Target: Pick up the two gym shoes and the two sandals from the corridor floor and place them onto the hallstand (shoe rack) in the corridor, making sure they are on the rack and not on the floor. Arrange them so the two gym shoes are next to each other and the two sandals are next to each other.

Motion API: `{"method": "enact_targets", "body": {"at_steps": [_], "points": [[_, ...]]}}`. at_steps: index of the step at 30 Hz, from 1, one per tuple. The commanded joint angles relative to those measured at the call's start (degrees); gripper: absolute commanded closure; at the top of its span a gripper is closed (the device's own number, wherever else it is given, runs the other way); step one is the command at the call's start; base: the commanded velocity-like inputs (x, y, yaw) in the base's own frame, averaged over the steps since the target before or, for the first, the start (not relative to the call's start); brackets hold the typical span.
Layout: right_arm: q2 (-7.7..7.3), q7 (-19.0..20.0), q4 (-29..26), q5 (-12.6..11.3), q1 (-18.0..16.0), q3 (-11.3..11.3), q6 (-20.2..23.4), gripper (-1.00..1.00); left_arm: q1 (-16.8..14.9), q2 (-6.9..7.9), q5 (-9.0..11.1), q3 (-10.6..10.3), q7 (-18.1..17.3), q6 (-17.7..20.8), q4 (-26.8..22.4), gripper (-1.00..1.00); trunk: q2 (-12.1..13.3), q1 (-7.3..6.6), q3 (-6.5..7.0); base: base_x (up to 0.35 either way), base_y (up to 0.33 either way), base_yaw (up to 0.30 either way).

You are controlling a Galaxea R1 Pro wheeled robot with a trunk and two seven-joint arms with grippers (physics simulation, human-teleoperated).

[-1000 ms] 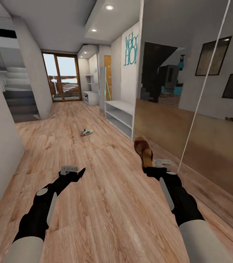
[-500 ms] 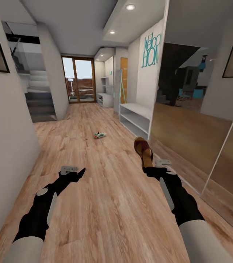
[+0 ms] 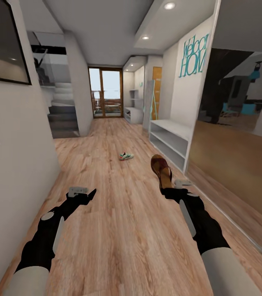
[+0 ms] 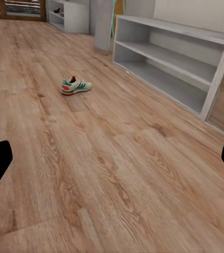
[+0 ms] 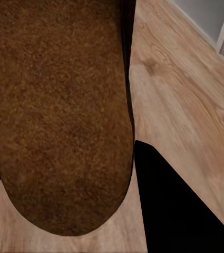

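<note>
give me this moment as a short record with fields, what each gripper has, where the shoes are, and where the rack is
right gripper: shut on a sandal, held above the floor
left gripper: open, holding nothing
gym shoe: one lying on the corridor floor, ahead of the robot, apart from the rack
hallstand: against the wall on the robot's right, beyond the sandal; both long shelves look bare in the left wrist view
task state: the held sandal and this gym shoe are not yet on the rack
</note>
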Motion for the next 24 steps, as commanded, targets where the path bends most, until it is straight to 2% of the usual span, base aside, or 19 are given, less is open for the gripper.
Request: {"method": "enact_targets", "body": {"at_steps": [1,9,24], "points": [[-0.02,-0.5,-0.1,-0.7,0.0,0.1,0.3,1.00,-0.1,-0.09,-0.4,0.3,-0.5,0.3,-0.1,-1.00,0.0,0.02,0.00,0.335,0.000,0.227],[-0.02,-0.5,-0.1,-0.7,0.0,0.1,0.3,1.00,-0.1,-0.09,-0.4,0.3,-0.5,0.3,-0.1,-1.00,0.0,0.02,0.44,0.335,0.000,0.186],[-0.04,-0.5,-0.1,-0.7,0.0,0.1,0.3,1.00,-0.1,-0.09,-0.5,0.3,-0.5,0.3,0.0,-1.00,0.0,0.02,0.50,0.335,0.000,0.014]]}}
